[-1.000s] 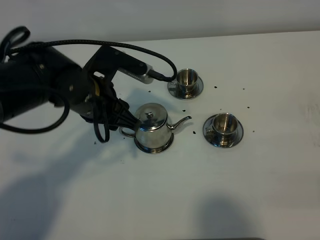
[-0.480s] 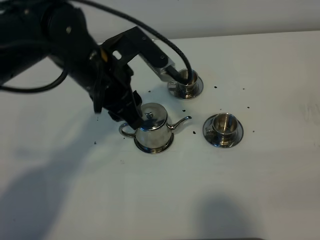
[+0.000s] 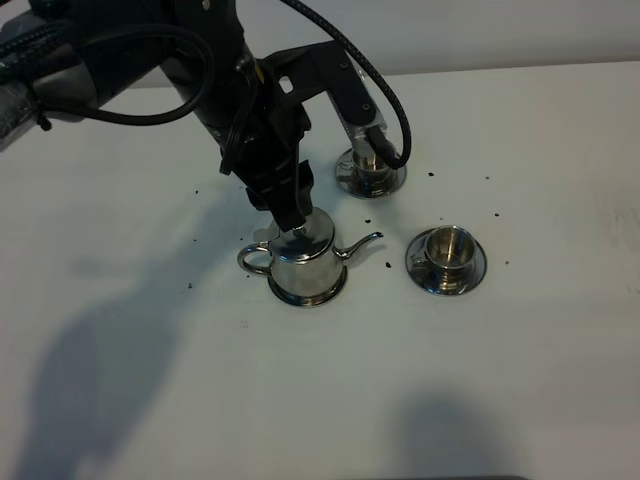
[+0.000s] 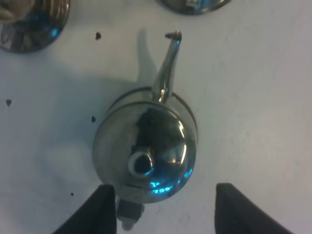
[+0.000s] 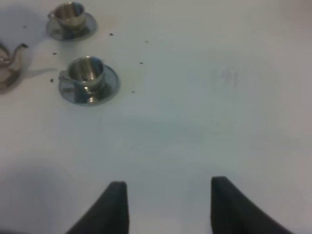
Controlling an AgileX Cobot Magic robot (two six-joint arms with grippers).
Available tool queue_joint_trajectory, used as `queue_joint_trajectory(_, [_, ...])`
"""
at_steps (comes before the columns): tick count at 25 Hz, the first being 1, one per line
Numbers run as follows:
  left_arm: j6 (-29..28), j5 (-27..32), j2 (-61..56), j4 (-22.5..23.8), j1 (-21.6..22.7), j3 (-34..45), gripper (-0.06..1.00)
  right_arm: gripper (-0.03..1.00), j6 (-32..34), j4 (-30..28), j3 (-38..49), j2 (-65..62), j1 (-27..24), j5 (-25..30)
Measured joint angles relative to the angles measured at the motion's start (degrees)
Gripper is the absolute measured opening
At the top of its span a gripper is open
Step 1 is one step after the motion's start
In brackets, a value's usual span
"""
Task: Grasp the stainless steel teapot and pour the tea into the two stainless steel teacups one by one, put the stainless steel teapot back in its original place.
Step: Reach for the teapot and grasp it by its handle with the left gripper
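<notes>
Teapot (image 3: 305, 262) stands upright on its saucer (image 3: 308, 297) on white table (image 3: 520, 380), spout twd front teacup (image 3: 447, 258); rear teacup (image 3: 365, 175) partly behind cable (image 3: 385, 100). Left gripper (image 4: 165, 209) hangs over lid, jaws half open, nothing held; handle (image 4: 129, 213) sits off-centre btwn fingers, close to one. Risk: closing like this cd shove pot off saucer or slip on lid. Pot's shiny, conical, slick steel w/ thin curved spout. Right gripper (image 5: 170, 207) partly open, empty, well apart.

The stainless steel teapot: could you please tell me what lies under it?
Under the stainless steel teapot is a round steel saucer; only its rim shows around the pot's base. The saucer's centre is covered by the pot and cannot be seen.
</notes>
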Motion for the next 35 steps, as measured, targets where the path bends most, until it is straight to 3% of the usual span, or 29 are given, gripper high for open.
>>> queue_joint_trajectory(9, [1.93,2.99,0.00,-1.18,0.00,-0.27,0.48,0.35,0.07,0.00,0.00,0.00,0.05,0.00])
queue_joint_trajectory(14, [-1.72,4.97,0.00,-1.03,0.00,-0.27,0.48,0.33,0.14,0.00,0.00,0.00,0.05,0.00])
queue_joint_trajectory(21, [-6.82,4.97,1.09,7.93,0.64,-0.33,0.48,0.28,0.14,0.00,0.00,0.00,0.05,0.00])
queue_joint_trajectory(35, [-2.59,4.97,8.81,8.77,1.11,-0.33,0.48,0.23,0.17,0.00,0.00,0.00,0.05,0.00])
